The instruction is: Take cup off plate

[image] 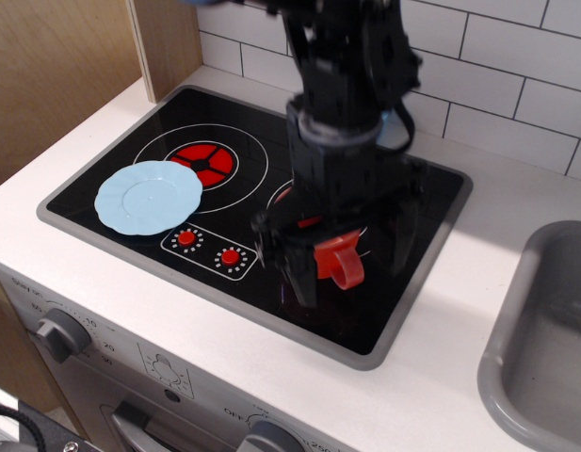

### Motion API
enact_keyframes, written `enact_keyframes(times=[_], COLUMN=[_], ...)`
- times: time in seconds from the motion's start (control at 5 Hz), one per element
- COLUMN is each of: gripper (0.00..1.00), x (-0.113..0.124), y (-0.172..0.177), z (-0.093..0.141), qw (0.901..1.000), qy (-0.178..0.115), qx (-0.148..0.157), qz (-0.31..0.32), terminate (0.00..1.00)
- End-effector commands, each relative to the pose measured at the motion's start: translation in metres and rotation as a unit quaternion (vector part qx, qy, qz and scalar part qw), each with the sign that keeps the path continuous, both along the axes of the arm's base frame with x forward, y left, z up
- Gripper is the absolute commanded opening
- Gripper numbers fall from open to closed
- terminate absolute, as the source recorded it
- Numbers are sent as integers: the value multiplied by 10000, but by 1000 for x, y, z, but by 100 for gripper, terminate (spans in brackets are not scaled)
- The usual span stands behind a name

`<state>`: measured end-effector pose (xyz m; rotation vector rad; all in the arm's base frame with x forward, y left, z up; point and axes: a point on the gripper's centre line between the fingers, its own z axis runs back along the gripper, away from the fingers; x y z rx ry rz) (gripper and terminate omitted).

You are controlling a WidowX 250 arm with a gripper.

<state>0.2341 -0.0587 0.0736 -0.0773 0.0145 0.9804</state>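
The orange-red cup (333, 260) stands on the black cooktop (427, 221) over the right burner, its loop handle pointing toward the front. It is partly hidden by my arm. My gripper (350, 258) hangs straight over it, jaws spread wide, one finger on each side of the cup and neither pressing on it. The pale blue plate (148, 196) lies empty on the front left of the cooktop, well apart from the cup.
A red left burner (207, 162) and two red dials (210, 247) mark the cooktop. A grey sink (546, 348) is at the right. A wooden panel (163, 42) and white tiled wall stand behind. A blue bowl behind my arm is almost hidden.
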Motion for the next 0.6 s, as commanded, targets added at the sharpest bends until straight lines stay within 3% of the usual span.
enact_keyframes(times=[0.0,0.2,0.4], gripper=[100,100,100], x=[8,8,8], y=[15,15,15], z=[49,49,49], qw=[9988,9988,9988], qy=[-469,-469,-469], qx=[87,87,87], qz=[-76,-76,-76], terminate=[0,0,100])
